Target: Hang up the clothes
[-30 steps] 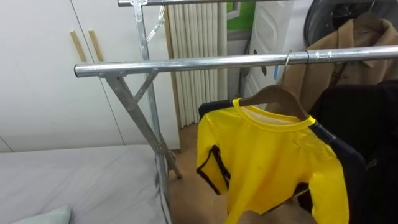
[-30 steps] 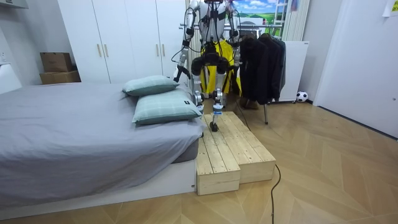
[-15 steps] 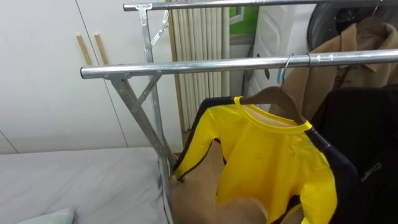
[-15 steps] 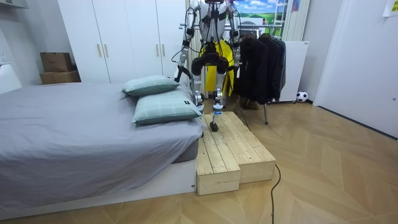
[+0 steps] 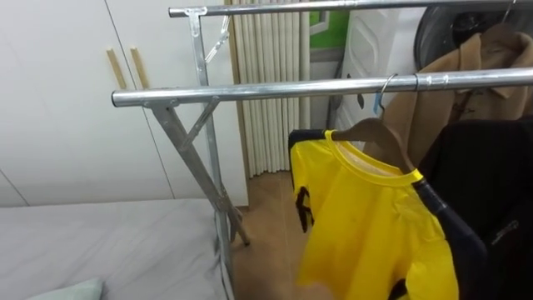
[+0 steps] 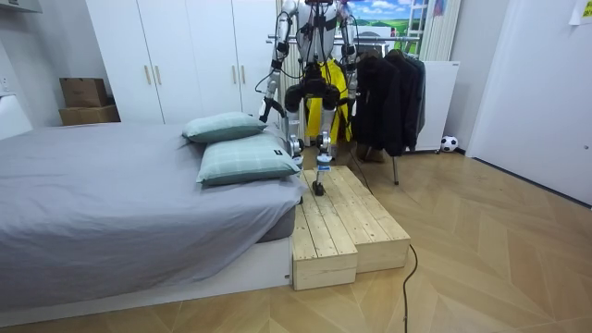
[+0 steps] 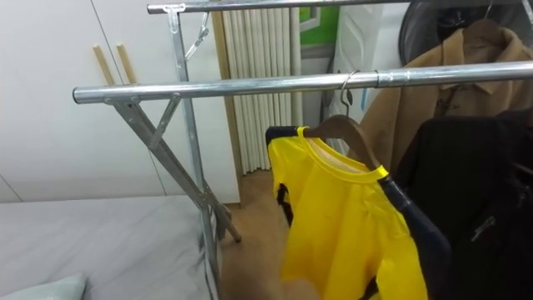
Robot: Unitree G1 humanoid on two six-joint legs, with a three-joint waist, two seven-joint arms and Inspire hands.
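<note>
A yellow shirt [image 5: 358, 217] with black trim hangs on a wooden hanger [image 5: 375, 137]. The hanger's hook sits over the silver rail [image 5: 275, 90] of the clothes rack, right of the middle. Nothing touches the shirt. In the room view I stand on a wooden platform [image 6: 347, 222] facing the rack, with the shirt [image 6: 331, 92] just in front of my body. My left hand [image 6: 266, 107] hangs low at the room view's left, and my right hand [image 6: 352, 85] is low beside the dark clothes. Both are too small to read.
A black garment [image 5: 491, 183] and a tan coat [image 5: 466, 71] hang right of the shirt. The rack's slanted leg [image 5: 196, 167] drops beside the grey bed [image 5: 108, 242] at lower left. A second rail [image 5: 333, 7] runs higher behind. White wardrobe doors [image 5: 58, 100] stand at left.
The yellow shirt has swung on its hanger. Its sleeve, flared out to the left half a second ago, has dropped back, and the shirt hangs narrower. The hook stays on the rail.
</note>
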